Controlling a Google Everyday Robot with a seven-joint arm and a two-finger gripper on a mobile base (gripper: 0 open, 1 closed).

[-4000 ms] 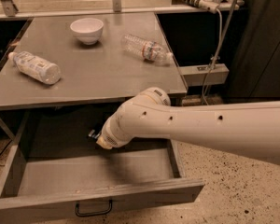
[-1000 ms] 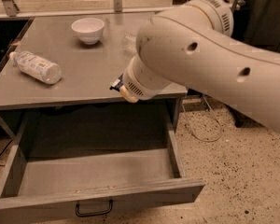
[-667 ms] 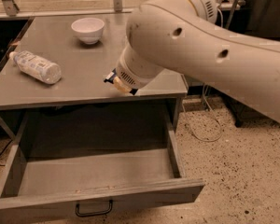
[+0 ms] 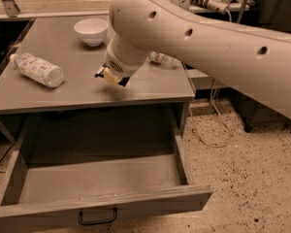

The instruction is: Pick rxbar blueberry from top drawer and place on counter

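One arm reaching in from the upper right, gripper [image 4: 109, 76] hovering low over the front part of the worktop [image 4: 150, 89], centre frame. Jaws narrow, pinched on a dark flat sliver, judged to be the rxbar blueberry [image 4: 102, 73], carried low, probably for a short drop. Top drawer [image 4: 136, 205] pulled out below, floor bare, so pick looks done. Bare patch underneath, well apart from bottle [image 4: 39, 69] at left and bowl [image 4: 91, 31] at upper left: likely chosen to avoid knocks.

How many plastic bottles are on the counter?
2. One bottle lies at the counter's left; the other bottle peeks from behind the arm, right of the bowl. The gripper hangs over the counter's front. The arm may hide more.
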